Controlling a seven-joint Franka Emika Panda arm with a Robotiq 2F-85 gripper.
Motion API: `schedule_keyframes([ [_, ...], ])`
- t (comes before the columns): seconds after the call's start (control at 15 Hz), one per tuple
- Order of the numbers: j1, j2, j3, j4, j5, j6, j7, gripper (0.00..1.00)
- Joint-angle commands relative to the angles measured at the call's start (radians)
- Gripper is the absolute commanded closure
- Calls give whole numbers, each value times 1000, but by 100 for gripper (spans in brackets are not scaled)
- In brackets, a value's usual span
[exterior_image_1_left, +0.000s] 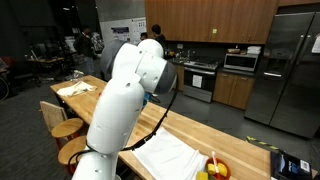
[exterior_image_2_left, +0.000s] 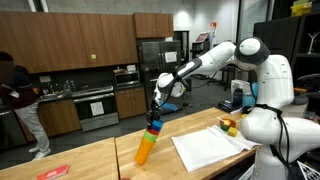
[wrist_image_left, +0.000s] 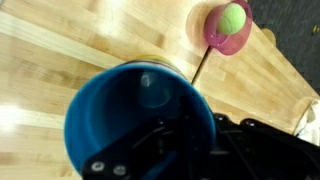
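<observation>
In the wrist view a blue cup (wrist_image_left: 135, 115) fills the frame, seen from above into its hollow. My gripper (wrist_image_left: 190, 130) has one finger inside the cup and one outside, shut on its rim. In an exterior view the gripper (exterior_image_2_left: 157, 108) sits at the top of a tilted stack of coloured cups (exterior_image_2_left: 148, 142) with an orange cup at the bottom, held above the wooden counter (exterior_image_2_left: 100, 155). In the exterior view from behind the robot, the arm (exterior_image_1_left: 130, 90) hides the gripper and the stack.
A pink dish holding a green ball (wrist_image_left: 230, 25) lies on the counter beyond the cup. A white cloth (exterior_image_2_left: 210, 148) and small colourful toys (exterior_image_2_left: 230, 125) lie near the robot base. Another white cloth (exterior_image_1_left: 75, 88) lies further off. A person (exterior_image_2_left: 20, 105) stands in the kitchen.
</observation>
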Motion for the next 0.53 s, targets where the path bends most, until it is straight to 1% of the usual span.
schedule_keyframes([
  [0.0, 215, -183, -219, 124, 41, -199, 35, 97],
  [0.13, 377, -190, -377, 174, -22, -290, 83, 97],
  [0.2, 355, -118, -330, 200, -150, -320, 173, 97],
  [0.27, 412, -109, -374, 224, -208, -357, 205, 97],
  [0.47, 530, -49, -437, 293, -408, -502, 317, 97],
])
